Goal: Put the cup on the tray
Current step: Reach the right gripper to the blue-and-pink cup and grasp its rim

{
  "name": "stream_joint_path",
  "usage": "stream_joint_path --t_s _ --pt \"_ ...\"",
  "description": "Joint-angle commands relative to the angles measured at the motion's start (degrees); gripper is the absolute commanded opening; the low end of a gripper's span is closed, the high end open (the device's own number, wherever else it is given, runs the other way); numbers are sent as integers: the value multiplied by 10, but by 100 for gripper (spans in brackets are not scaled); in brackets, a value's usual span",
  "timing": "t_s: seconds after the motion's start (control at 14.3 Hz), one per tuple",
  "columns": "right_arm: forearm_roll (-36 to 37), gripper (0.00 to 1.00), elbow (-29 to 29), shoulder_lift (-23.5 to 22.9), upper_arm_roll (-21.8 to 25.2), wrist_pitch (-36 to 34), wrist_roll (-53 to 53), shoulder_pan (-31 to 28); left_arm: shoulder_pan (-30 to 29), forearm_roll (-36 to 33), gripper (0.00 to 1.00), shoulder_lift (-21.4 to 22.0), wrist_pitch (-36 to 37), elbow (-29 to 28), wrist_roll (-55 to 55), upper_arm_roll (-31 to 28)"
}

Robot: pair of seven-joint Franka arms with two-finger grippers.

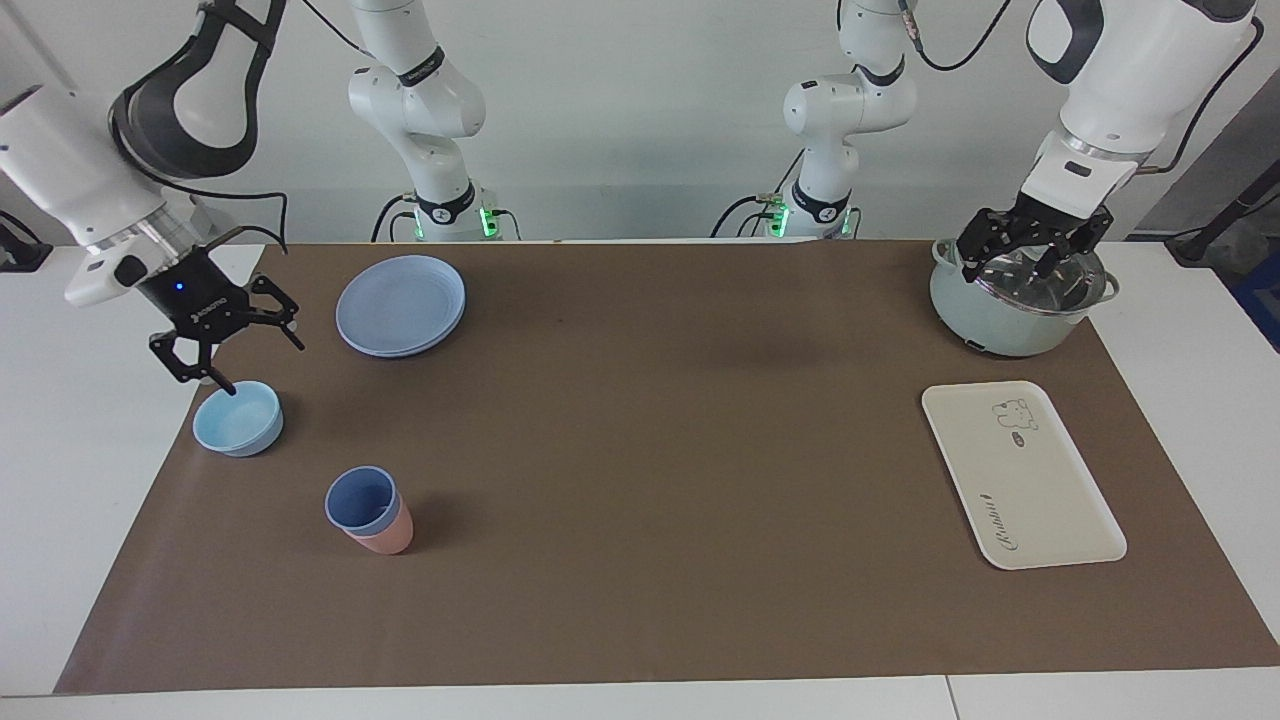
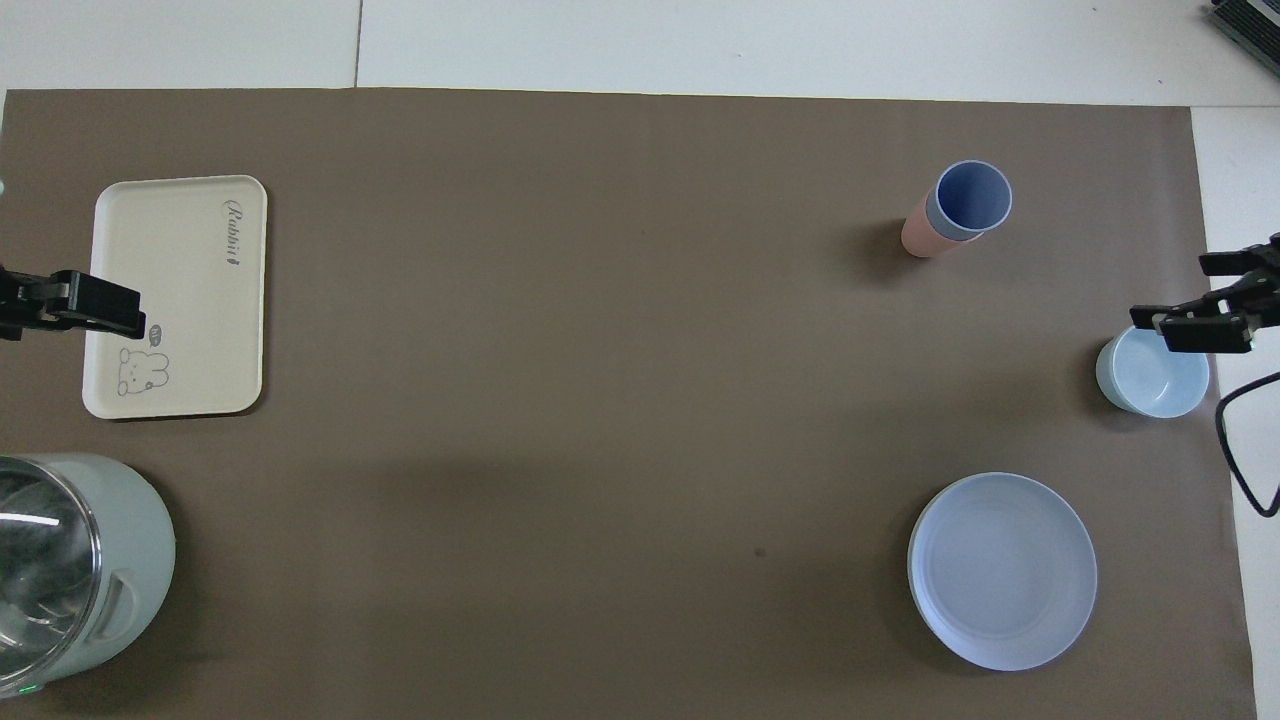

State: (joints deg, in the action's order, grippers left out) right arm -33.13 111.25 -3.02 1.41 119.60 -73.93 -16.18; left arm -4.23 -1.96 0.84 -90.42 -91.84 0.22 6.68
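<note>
one cup (image 1: pixel 361 500) (nested in a pink tumbler (image 1: pixel 385 537)), well apart from tray (image 1: pixel 1020 475).

The tabletop (image 1: pixel 60 450) is white, and a plain brown mat (image 1: pixel 640 450) covers most of it. The cup (image 1: pixel 360 500) is periwinkle blue and sits nested in a salmon-pink cup (image 1: pixel 385 540). The bowl (image 1: pixel 238 420) is light blue, the plate (image 1: pixel 400 305) a duller blue. The tray (image 1: pixel 1020 475) is cream-white with a small line-drawn bear and dark script lettering. The pot (image 1: pixel 1015 305) is pale green, its lid apparently clear glass.
</note>
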Motion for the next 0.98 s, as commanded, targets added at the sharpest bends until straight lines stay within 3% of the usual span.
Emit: stream_joint_path --t_s 0.0,0.21,0.49,0.77,0.91 --pt "-99 100 -3 -59 -6 31 -104 -11 -9 2 100 21 -18 -28 0 4" --pt "-204 100 -21 -127 -8 56 -224 -6 -9 2 100 26 -23 -36 0 4" --pt "-366 100 -28 -203 -13 38 -369 -4 -9 2 100 29 -32 -47 0 4" --pt "-386 100 -28 -211 -14 34 -398 9 -9 2 100 32 -38 -51 -6 4" --pt "-451 100 -27 -220 -14 30 -454 14 -1 2 100 32 -39 -50 -7 4"
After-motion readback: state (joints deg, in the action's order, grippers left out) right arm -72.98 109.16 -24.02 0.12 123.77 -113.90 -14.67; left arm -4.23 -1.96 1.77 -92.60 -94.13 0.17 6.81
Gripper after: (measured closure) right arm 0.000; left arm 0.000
